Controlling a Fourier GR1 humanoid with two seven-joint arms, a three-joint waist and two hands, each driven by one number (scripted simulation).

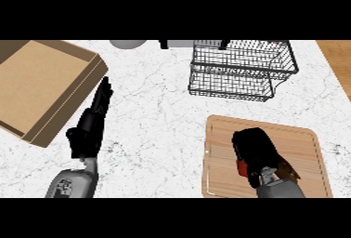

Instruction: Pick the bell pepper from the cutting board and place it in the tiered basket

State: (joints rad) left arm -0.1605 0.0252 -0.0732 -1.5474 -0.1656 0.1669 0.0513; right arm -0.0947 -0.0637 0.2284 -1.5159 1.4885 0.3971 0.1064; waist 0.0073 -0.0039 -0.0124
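- Head view looks steeply down on a white marbled bench (158, 116) with one wooden cutting board (302, 144) at near right.
- Right robot hand (255, 151) lies over the board, fingers curled down round something red; a sliver of red shows at its near-left edge, which I judge to be the bell pepper (243, 168). So the pepper sits on the board, mostly hidden under the hand.
- Left robot hand (93, 123) rests at near left, fingers straight and released, pointing far, just beside the cardboard box (41, 88).
- One black wire tiered basket (240, 69) stands far of the board, well apart from it.
- Step in hand, as I judge it: closing on the pepper. To do it well, wrap fully round the pepper before lifting, rise straight clear of the board, then travel far and come down over an open tier, avoiding the wire rim.
- Count: one board, one basket, one box, one pepper, two hands; also one pale round object (127, 43) at the far edge.
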